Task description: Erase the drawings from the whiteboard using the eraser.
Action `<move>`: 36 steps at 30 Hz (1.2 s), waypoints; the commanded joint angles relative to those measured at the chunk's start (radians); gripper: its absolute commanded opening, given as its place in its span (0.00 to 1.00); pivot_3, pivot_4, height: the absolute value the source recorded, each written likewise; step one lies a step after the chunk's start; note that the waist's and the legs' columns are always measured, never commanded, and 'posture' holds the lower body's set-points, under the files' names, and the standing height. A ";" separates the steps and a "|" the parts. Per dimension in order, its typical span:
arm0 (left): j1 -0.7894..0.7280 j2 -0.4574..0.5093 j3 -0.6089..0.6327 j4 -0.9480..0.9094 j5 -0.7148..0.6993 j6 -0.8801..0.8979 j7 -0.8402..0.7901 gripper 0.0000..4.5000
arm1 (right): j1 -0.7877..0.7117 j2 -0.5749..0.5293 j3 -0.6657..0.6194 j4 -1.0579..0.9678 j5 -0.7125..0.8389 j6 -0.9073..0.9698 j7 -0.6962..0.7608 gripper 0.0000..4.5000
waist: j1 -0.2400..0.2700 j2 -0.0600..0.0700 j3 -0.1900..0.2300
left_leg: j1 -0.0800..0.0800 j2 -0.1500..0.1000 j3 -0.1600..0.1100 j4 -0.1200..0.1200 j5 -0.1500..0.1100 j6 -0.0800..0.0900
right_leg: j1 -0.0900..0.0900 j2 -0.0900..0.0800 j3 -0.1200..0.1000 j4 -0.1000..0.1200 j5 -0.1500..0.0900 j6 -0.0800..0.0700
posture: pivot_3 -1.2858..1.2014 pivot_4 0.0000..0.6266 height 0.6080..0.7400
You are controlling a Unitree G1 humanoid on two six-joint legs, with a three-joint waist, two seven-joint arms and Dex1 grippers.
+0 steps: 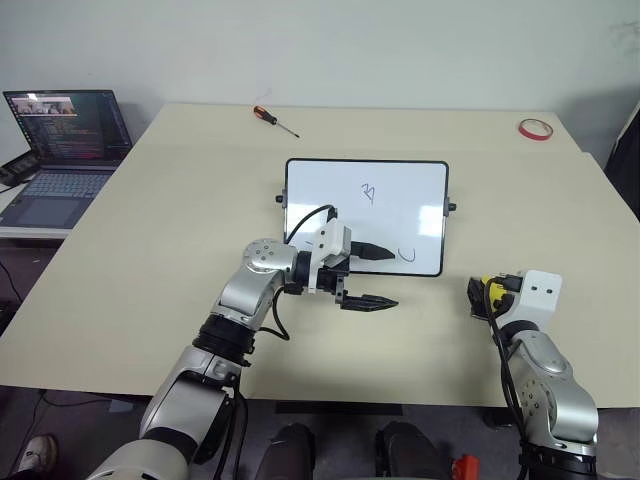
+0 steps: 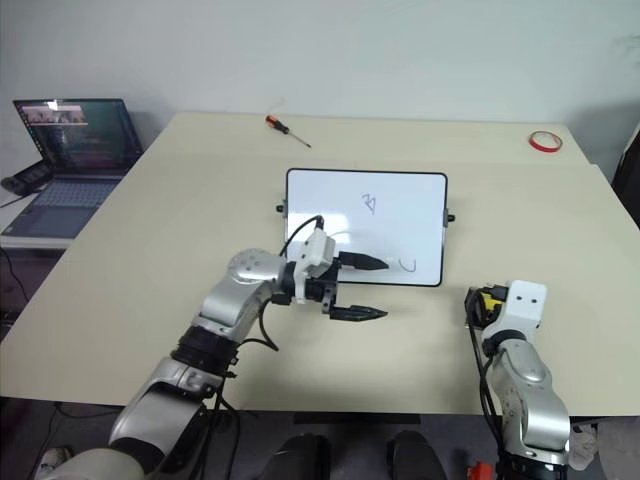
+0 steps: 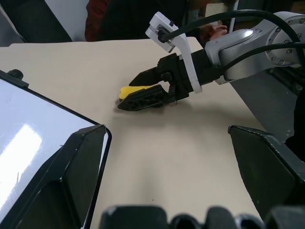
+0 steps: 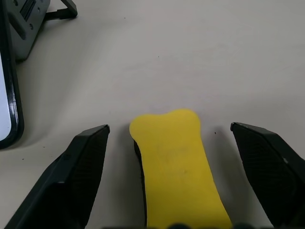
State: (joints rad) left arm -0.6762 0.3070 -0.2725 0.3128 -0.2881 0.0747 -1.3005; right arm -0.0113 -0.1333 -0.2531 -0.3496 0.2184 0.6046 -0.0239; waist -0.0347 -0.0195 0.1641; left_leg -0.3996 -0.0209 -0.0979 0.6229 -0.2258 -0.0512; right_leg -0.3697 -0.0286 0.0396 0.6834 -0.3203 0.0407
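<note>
My right end effector [image 4: 167, 138] sits wide apart around the eraser [image 4: 176, 167], which lies on the worktop [image 1: 180, 200] between the fingers, not yet gripped, to the right of the whiteboard [image 1: 400, 185]. My left end effector [image 1: 372, 276] hangs spread over the board's lower edge, empty. The drawings [image 1: 369, 192] remain; a third I can't quite make out. Nothing erased, I judge.

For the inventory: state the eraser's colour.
Bright yellow eraser with a dark underside, best in the right wrist view.
</note>
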 commanded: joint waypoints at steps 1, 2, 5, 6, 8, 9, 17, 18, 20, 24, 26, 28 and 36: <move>-0.027 -0.011 0.014 -0.005 0.000 -0.021 -0.002 1.00 | -0.012 -0.004 -0.021 -0.015 0.007 -0.009 -0.003 0.78 | 0.000 0.000 0.000 | 0.000 0.000 0.000 0.000 0.000 0.000 | 0.000 0.000 0.000 0.000 0.000 0.000 | 0.52 0.24 1.00; -0.030 -0.014 0.015 -0.001 0.001 -0.026 0.002 1.00 | -0.012 -0.004 -0.022 -0.013 0.007 -0.009 -0.002 0.72 | 0.000 0.000 0.000 | 0.000 0.000 0.000 0.000 0.000 0.000 | 0.000 0.000 0.000 0.000 0.000 0.000 | 0.52 0.24 1.00; -0.037 -0.020 0.015 0.007 0.004 -0.032 0.005 1.00 | -0.012 -0.004 -0.024 -0.009 0.006 -0.012 -0.003 0.47 | 0.000 0.000 0.000 | 0.000 0.000 0.000 0.000 0.000 0.000 | 0.000 0.000 0.000 0.000 0.000 0.000 | 0.52 0.24 1.00; -0.039 -0.021 0.015 0.009 0.005 -0.033 0.005 1.00 | -0.013 -0.004 -0.025 -0.008 0.006 -0.012 -0.004 0.38 | 0.000 0.000 0.000 | 0.000 0.000 0.000 0.000 0.000 0.000 | 0.000 0.000 0.000 0.000 0.000 0.000 | 0.52 0.24 1.00; -0.044 -0.024 0.016 0.013 0.006 -0.034 0.004 1.00 | -0.015 -0.002 -0.027 -0.009 0.008 -0.012 -0.006 0.28 | 0.000 0.000 0.000 | 0.000 0.000 0.000 0.000 0.000 0.000 | 0.000 0.000 0.000 0.000 0.000 0.000 | 0.52 0.24 1.00; -0.046 -0.025 0.017 0.015 0.007 -0.035 0.003 1.00 | -0.016 -0.001 -0.027 -0.010 0.008 -0.012 -0.007 0.28 | 0.000 0.000 0.000 | 0.000 0.000 0.000 0.000 0.000 0.000 | 0.000 0.000 0.000 0.001 0.000 0.000 | 0.52 0.24 1.00; -0.049 -0.030 0.020 -0.003 0.007 -0.028 0.011 1.00 | -0.018 0.000 -0.019 -0.020 -0.013 -0.035 -0.022 0.28 | 0.000 0.000 0.000 | 0.000 0.000 0.000 0.001 0.000 0.000 | 0.000 0.000 0.000 0.001 0.000 0.000 | 0.52 0.24 1.00; -0.043 -0.032 0.024 -0.023 0.008 -0.026 0.028 1.00 | -0.016 -0.006 -0.007 -0.027 -0.028 -0.056 -0.022 0.28 | 0.000 0.000 0.000 | 0.000 0.000 0.000 0.001 0.000 0.000 | 0.000 0.000 0.000 0.001 0.000 0.000 | 0.52 0.24 1.00; -0.033 -0.036 0.028 -0.056 0.007 -0.021 0.057 1.00 | -0.013 -0.014 0.008 -0.035 -0.045 -0.085 -0.019 0.28 | 0.000 0.000 0.000 | 0.000 0.000 0.000 0.001 0.000 0.000 | 0.000 0.000 0.000 0.001 0.000 0.000 | 0.52 0.24 1.00; -0.014 -0.054 0.047 -0.118 0.055 -0.059 0.202 1.00 | -0.020 0.004 0.005 -0.035 -0.063 -0.128 -0.041 0.28 | 0.001 0.000 0.000 | 0.000 0.000 0.000 0.001 0.000 0.000 | 0.000 0.000 0.000 0.001 0.000 0.000 | 0.52 0.24 1.00; -0.006 -0.065 0.063 -0.138 0.073 -0.078 0.279 1.00 | -0.037 -0.001 0.020 -0.034 -0.085 -0.154 -0.047 0.28 | 0.000 0.000 0.000 | 0.000 0.000 0.000 0.001 0.000 0.000 | 0.000 0.000 0.001 0.001 0.000 0.000 | 0.52 0.24 1.00; 0.004 -0.078 0.084 -0.143 0.107 -0.096 0.374 1.00 | -0.062 -0.006 0.036 -0.029 -0.103 -0.182 -0.045 0.28 | 0.000 0.000 0.000 | 0.000 0.000 0.000 0.001 0.000 0.000 | 0.000 0.000 0.001 0.002 0.000 0.000 | 0.52 0.24 1.00; 0.134 -0.074 0.117 -0.155 0.240 -0.130 0.643 1.00 | -0.226 -0.045 0.140 0.078 -0.167 -0.347 0.027 0.28 | -0.001 0.000 0.000 | 0.001 0.000 0.001 0.003 0.000 0.000 | 0.000 0.000 0.001 0.005 0.000 0.000 | 0.52 0.24 1.00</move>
State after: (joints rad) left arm -0.5517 0.2332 -0.1705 0.1965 -0.0646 -0.0331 -0.7017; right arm -0.2036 -0.1753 -0.1335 -0.2703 0.0633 0.3188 -0.0164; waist -0.0359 -0.0194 0.1641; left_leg -0.3983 -0.0211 -0.0970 0.6256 -0.2257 -0.0513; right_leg -0.3702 -0.0284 0.0406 0.6886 -0.3203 0.0408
